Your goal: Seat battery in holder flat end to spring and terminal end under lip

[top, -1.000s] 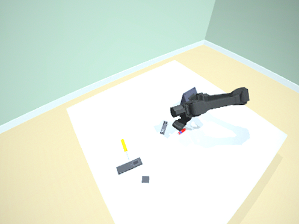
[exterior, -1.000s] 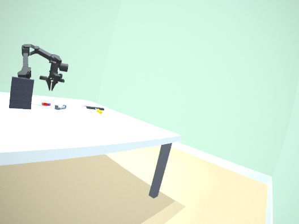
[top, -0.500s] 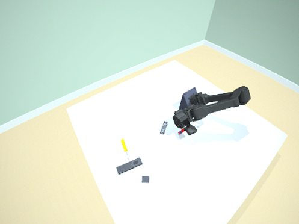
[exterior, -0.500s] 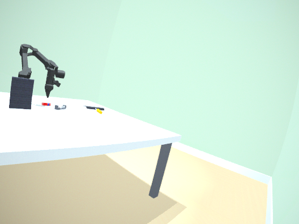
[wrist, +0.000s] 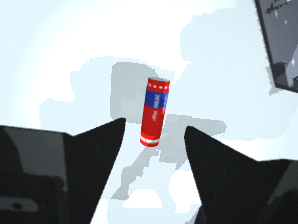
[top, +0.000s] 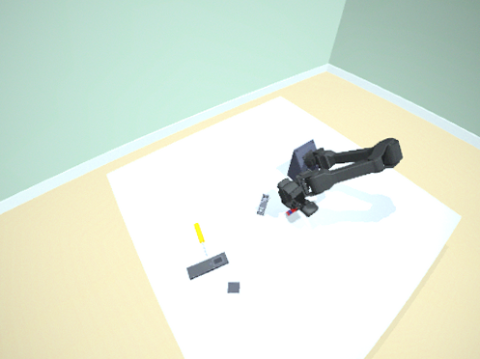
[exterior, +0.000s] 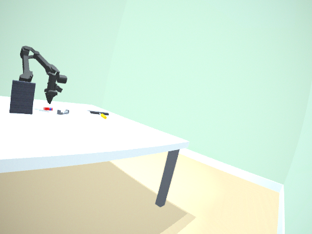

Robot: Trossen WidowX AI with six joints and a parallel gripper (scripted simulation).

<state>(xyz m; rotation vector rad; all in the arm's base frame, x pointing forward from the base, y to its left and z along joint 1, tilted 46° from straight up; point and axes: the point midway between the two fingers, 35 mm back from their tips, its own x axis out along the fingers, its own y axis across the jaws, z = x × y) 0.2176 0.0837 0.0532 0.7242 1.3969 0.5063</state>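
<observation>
Battery point(wrist: 155, 111) lies loose on bench point(wrist: 60, 60), centre of wrist frame, roughly lengthwise between dark fingers, untouched. Pincer point(wrist: 152, 150) part-open, empty, poised just above it. Holder point(top: 262, 204) apart, left of battery in top view; upper right corner in wrist view. Step in hand: pre-grasp. Next, by judgement: descend straddling battery mid-body, clamp across its width, lift, carry to holder.

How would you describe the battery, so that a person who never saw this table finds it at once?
Start at the dark arm on the white table and follow it down to its open gripper. The battery lies on the table just under the fingers, held by nothing. It is the only red cylinder with a blue band.
</observation>
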